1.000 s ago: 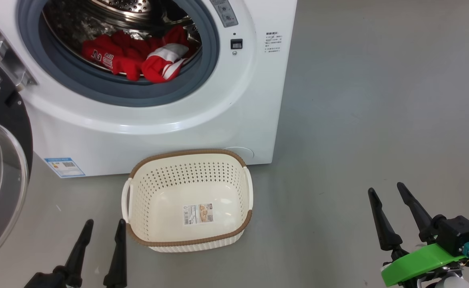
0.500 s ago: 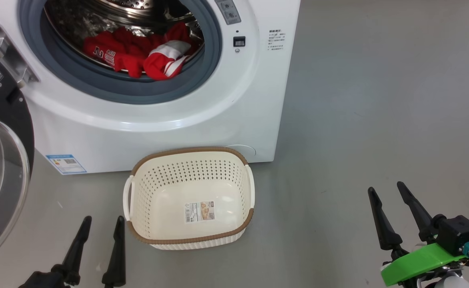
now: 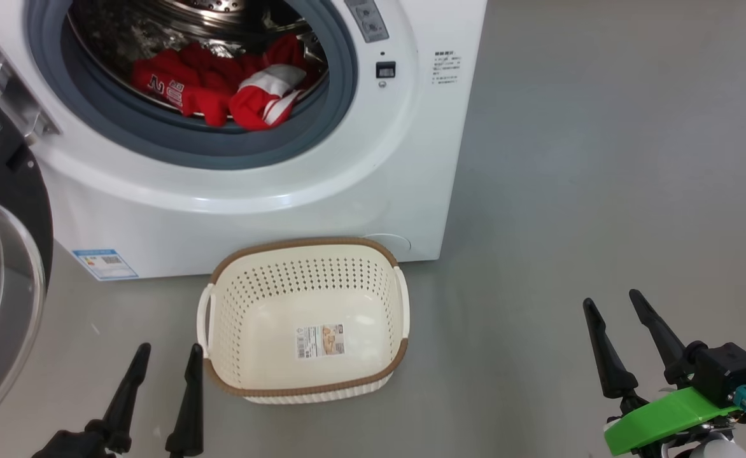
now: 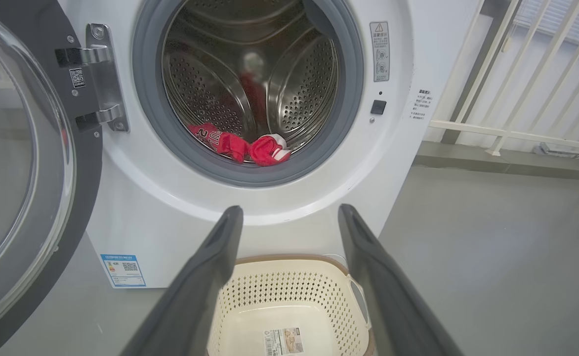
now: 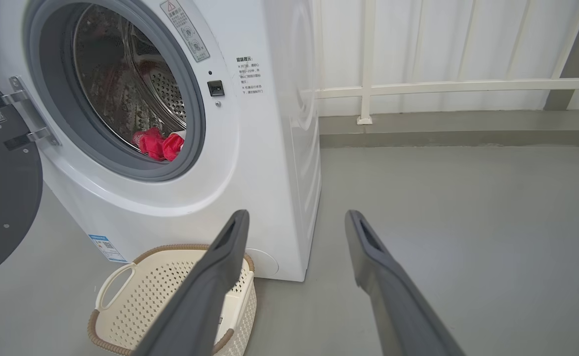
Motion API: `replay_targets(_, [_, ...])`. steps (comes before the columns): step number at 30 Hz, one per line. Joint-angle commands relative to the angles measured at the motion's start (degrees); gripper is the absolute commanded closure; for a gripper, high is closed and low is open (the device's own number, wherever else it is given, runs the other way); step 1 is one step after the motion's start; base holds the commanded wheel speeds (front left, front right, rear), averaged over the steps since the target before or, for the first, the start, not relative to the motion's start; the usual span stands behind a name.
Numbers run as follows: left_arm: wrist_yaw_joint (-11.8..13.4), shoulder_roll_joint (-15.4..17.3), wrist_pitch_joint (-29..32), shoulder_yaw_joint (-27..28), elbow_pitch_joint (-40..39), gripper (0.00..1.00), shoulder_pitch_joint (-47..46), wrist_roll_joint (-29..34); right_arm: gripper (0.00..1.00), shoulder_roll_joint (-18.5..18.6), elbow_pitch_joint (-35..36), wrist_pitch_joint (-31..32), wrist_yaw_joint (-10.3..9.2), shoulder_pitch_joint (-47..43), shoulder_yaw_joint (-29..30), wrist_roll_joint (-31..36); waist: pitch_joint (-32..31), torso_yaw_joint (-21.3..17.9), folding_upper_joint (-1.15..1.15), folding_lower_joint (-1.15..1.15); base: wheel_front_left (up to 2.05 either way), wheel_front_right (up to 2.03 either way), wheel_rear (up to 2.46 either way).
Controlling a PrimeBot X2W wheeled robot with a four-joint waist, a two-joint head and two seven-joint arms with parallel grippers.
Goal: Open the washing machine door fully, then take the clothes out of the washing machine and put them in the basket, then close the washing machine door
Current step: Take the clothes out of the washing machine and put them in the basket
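Clothes (image 3: 214,95) in drum (image 4: 299,84); left tool (image 3: 170,347) well apart

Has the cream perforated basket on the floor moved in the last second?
No. The cream perforated plastic basket keeps its place before the big white washing machine and its small blue label; the whole head view shifted, so the camera moved.

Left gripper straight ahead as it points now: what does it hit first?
Probably the washing machine, at its white front below the drum opening; the left gripper looks set to pass over the basket, but depth is unclear.
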State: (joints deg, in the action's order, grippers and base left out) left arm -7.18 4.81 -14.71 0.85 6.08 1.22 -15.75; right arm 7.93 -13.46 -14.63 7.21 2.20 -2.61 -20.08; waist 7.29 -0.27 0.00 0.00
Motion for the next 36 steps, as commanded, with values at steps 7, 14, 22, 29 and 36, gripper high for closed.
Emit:
replay_targets(7, [-0.3, 1.2, -0.3, 1.6, -1.5, 0.00, -2.0, -0.5, 0.00, 0.3, 1.5, -0.4, 0.28, 0.8, -1.6, 0.6, 0.3, 0.1, 0.00, 0.00, 1.48, -1.71, 0.23])
replay_targets(14, [-0.3, 1.2, -0.3, 1.5, -1.3, 0.00, -2.4, -0.5, 0.00, 0.3, 1.5, -0.4, 0.28, 1.1, -1.6, 0.4, 0.7, 0.4, 0.00, 0.00, 1.18, -1.23, 0.05])
replay_targets(22, [-0.3, 1.0, -0.3, 1.5, -0.8, 0.00, -2.7, -0.3, 0.00, 0.4, 1.4, -0.4, 0.28, 1.3, -1.7, 0.3, 1.0, 0.8, 0.00, 0.00, 0.25, -0.25, 0.00])
replay_targets(29, [-0.3, 0.8, -0.3, 1.5, -0.5, 0.00, -3.2, -0.7, 0.00, 0.5, 1.5, -0.4, 0.28, 1.7, -1.8, 0.3, 1.7, 1.0, 0.00, 0.00, 0.00, 0.00, 0.00])
replay_targets(36, [-0.3, 0.7, -0.3, 0.5, 1.3, 0.00, -5.0, -0.2, 0.00, 0.0, 1.8, -0.4, 0.28, 2.6, -2.1, 0.6, 3.5, 0.8, 0.00, 0.00, 0.00, 0.00, 0.00])
